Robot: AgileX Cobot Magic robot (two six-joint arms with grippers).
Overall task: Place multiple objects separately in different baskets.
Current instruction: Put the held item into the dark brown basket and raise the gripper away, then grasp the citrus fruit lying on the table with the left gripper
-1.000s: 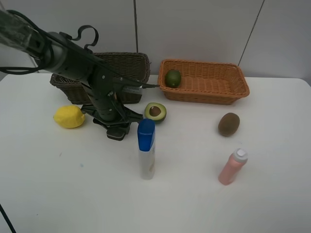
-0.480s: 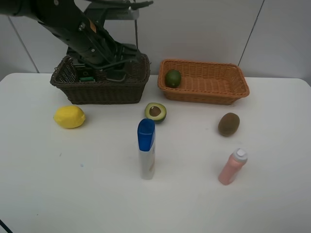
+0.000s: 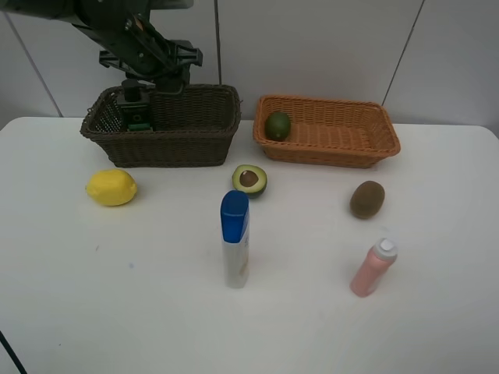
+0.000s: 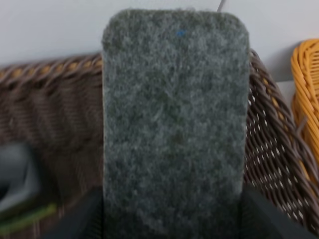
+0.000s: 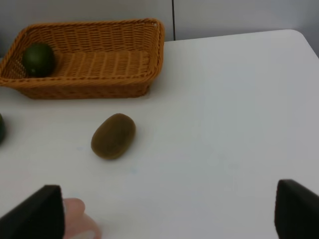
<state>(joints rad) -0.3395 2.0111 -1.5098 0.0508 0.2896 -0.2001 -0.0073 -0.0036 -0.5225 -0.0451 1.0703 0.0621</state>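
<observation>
My left gripper (image 3: 160,74) hangs over the back of the dark brown basket (image 3: 171,148), shut on the grey-black eraser block (image 4: 174,124), which fills the left wrist view. A dark green pump bottle (image 3: 136,109) stands in that basket. The green avocado (image 3: 277,125) lies in the orange-tan basket (image 3: 366,148). On the table lie the lemon (image 3: 111,188), halved avocado (image 3: 249,180) and kiwi (image 3: 367,199). The blue-capped white bottle (image 3: 235,238) and pink bottle (image 3: 373,268) stand upright. My right gripper (image 5: 169,219) is open and empty, near the kiwi (image 5: 113,136) and out of the exterior view.
The white table (image 3: 117,296) has a curved back corner. A grey panelled wall (image 3: 327,47) stands right behind both baskets. The orange-tan basket's rim (image 4: 306,99) shows beside the dark basket's wall (image 4: 50,99) in the left wrist view.
My left arm has risen from the table near the halved avocado and swung back and up over the dark brown basket, carrying the eraser block. Nothing else moved.
</observation>
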